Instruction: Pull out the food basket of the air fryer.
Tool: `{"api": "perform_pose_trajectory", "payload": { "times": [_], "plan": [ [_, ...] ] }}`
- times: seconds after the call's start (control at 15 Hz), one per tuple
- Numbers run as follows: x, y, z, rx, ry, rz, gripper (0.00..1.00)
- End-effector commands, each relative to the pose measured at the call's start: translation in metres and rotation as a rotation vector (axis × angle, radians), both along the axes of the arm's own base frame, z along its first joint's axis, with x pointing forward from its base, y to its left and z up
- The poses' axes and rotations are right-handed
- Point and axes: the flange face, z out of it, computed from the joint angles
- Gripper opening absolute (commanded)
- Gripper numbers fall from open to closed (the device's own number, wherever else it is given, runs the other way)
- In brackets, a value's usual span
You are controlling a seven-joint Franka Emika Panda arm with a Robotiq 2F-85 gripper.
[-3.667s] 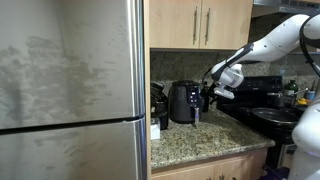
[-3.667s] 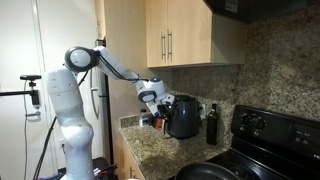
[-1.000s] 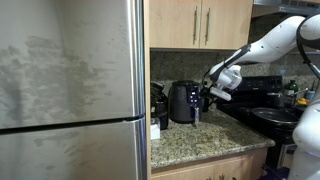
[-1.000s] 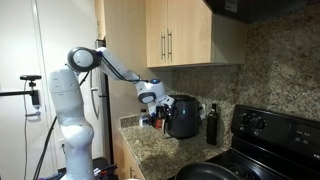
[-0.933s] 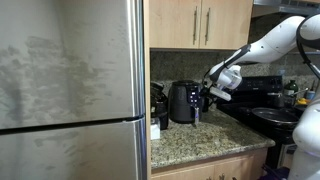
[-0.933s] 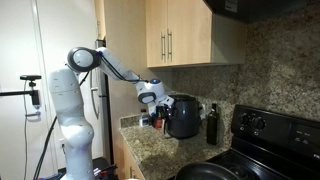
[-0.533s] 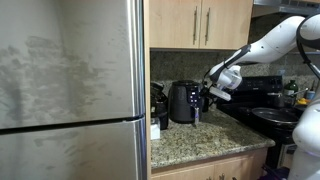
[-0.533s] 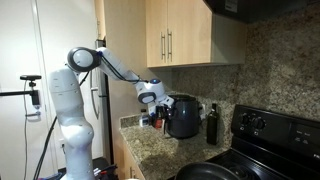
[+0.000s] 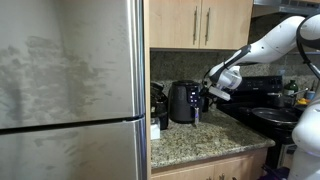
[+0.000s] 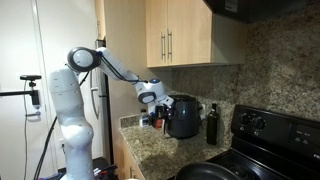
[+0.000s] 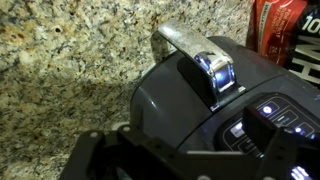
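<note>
The glossy black air fryer [image 9: 182, 101] stands on the granite counter below the cabinets; it also shows in the other exterior view [image 10: 184, 116]. In the wrist view its dark rounded body [image 11: 180, 105] fills the middle, with a lit control panel at right. The food basket's handle [image 11: 198, 55], with a silvery strip, sticks out towards the counter. My gripper [image 9: 210, 95] hovers close beside the fryer's front, also seen in an exterior view [image 10: 154, 100]. In the wrist view its fingers [image 11: 195, 135] are spread apart over the fryer body, holding nothing and apart from the handle.
A stainless fridge [image 9: 70, 90] fills one side. A black stove [image 10: 270, 135] with a pan [image 9: 275, 115] stands beside the counter. A dark bottle [image 10: 211, 125] is next to the fryer. A red packet [image 11: 285, 25] and dark clutter lie behind it. Wooden cabinets [image 9: 200, 22] hang overhead.
</note>
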Motion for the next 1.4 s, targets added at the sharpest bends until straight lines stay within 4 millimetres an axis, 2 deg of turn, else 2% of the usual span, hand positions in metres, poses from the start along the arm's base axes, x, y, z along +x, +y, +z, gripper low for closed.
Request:
{"api": "perform_pose_trajectory", "payload": {
  "times": [0.0, 0.8, 1.2, 1.33],
  "plan": [
    [-0.002, -0.001, -0.002, 0.007, 0.032, -0.013, 1.0],
    [-0.001, 0.001, -0.001, 0.004, 0.039, -0.044, 1.0],
    [-0.005, 0.012, -0.002, 0.084, 0.095, -0.01, 1.0],
    [-0.003, 0.011, -0.005, 0.06, 0.085, -0.026, 1.0]
  ]
}}
